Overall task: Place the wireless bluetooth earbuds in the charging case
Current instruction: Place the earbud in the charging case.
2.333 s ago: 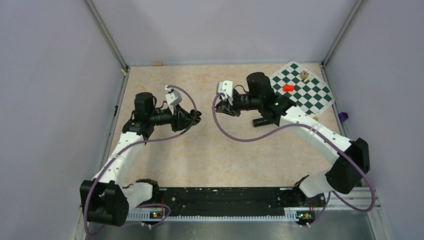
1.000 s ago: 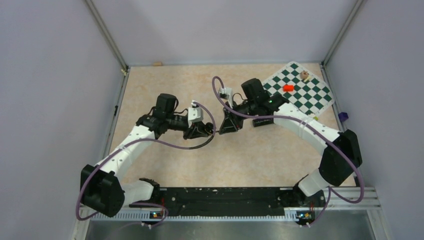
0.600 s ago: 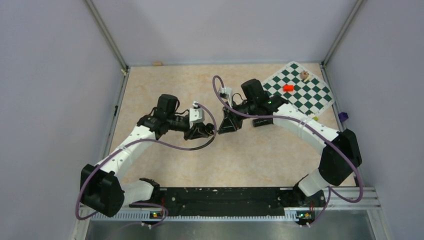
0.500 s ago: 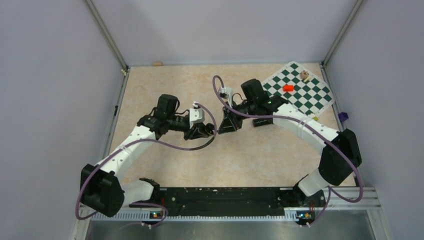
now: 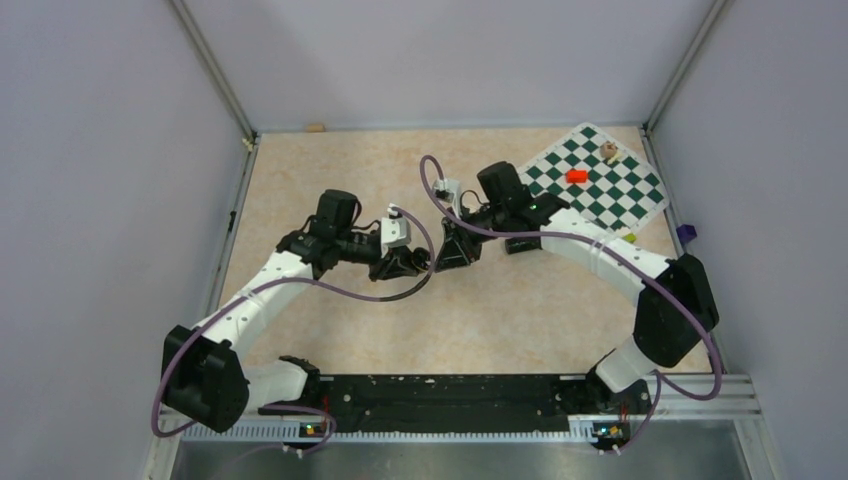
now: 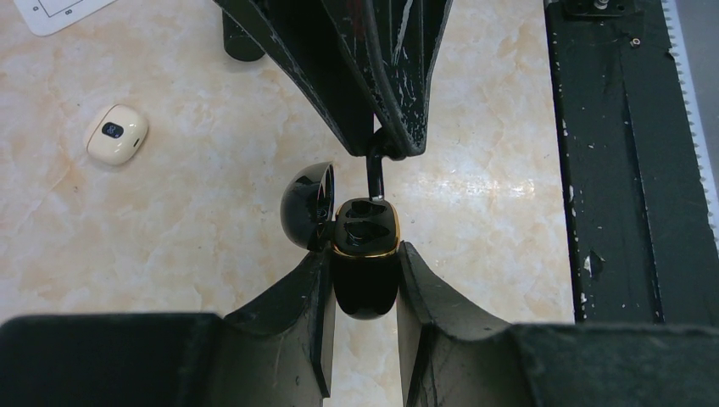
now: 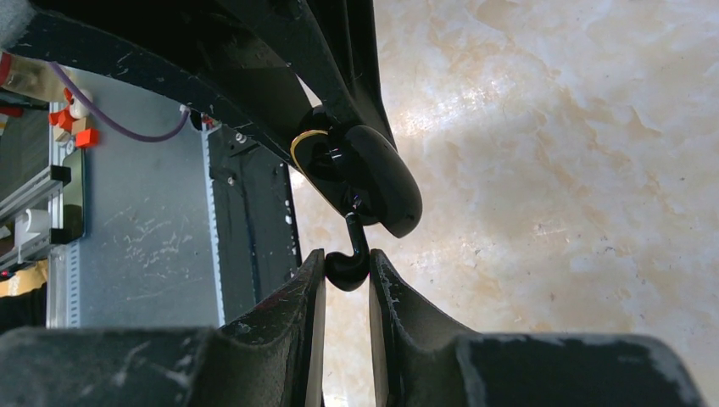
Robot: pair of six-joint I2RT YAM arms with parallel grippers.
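Left gripper (image 6: 364,253) holds open charging case (image 6: 365,284); 1 earbud (image 6: 374,170) touches its rim.

Charging case (image 6: 365,284): glossy black plastic, mirror-smooth, with a thin gold-coloured metallic band round the opening. Earbud (image 7: 348,264): same glossy black plastic, smooth. Left fingers (image 6: 288,318) and right fingers (image 7: 298,318): matt black plastic, scuffed, flecked with pale chips and scratches. Surface (image 6: 153,229): smooth, beige marble pattern, faint sheen with soft glare. Cream lump (image 6: 117,134): smooth satin plastic. Rail (image 6: 627,170): black-painted metal, matt, paint chipped in spots. Grey panel (image 7: 136,229): bare metal, dull, scratched. Arm shells (image 5: 245,307): white plastic, smooth. Chequered mat (image 5: 625,190): matt; material can't be told.
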